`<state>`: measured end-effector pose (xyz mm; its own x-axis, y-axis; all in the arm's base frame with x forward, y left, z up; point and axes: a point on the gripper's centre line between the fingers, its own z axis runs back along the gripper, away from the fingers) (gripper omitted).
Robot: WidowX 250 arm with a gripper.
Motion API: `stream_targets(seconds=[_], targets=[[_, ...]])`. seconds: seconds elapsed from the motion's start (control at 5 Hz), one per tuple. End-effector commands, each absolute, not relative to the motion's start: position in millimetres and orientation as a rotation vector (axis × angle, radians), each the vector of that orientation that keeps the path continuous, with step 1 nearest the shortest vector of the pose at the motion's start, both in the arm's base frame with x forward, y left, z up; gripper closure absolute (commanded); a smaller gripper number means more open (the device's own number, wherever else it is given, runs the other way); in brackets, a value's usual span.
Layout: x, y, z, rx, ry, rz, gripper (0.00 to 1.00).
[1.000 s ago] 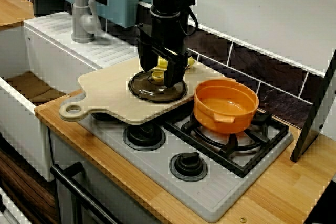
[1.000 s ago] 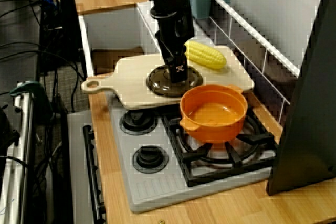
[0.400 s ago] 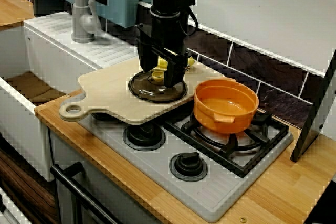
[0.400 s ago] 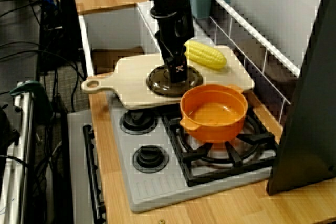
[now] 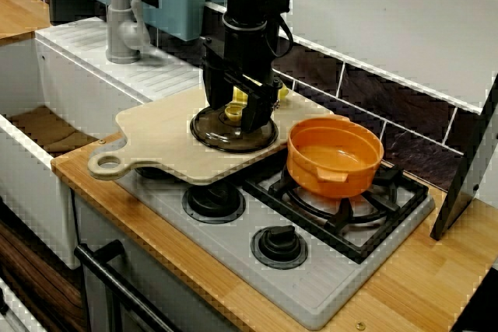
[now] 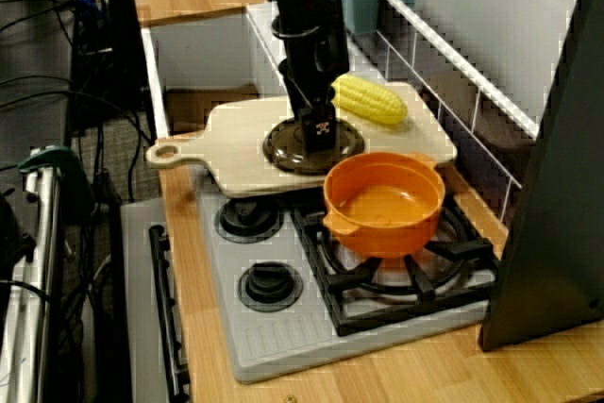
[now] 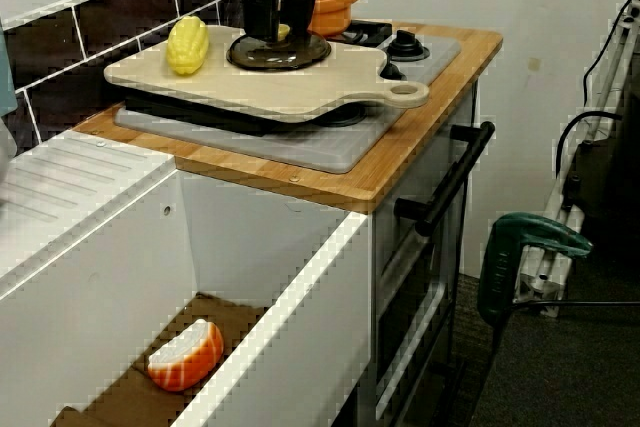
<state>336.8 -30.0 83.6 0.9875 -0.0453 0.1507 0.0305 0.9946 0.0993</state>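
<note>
Side view: white-marked hand point(image 6: 317, 142) over lid point(image 6: 285, 155).

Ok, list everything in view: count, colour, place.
hob: one, grey, in the wooden counter
sink: one, white, beside the counter
tap: one, grey, behind the sink
cutting board: one, pale wood, over the hob's sink end
lid: one, dark brown, yellow knob, flat on the cutting board
corn cob: one, yellow, on the board's back edge
pot: one, orange, on a burner grate
food piece: one, orange-white, in the sink
clamp: one, green, beside the oven
gripper: one, black, astride the lid's knob
</note>
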Motion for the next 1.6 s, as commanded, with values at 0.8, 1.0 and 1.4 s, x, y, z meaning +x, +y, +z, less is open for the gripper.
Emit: stream_targets(seconds=[0.8,1.0,1.4], targets=[[333,-13,112,-0.048,-0.152,-0.092,1.00],[333,-12,118,-0.053,-0.160,-0.087,1.00],[337,-20,146,-0.069,-0.191,-0.087,1.00]])
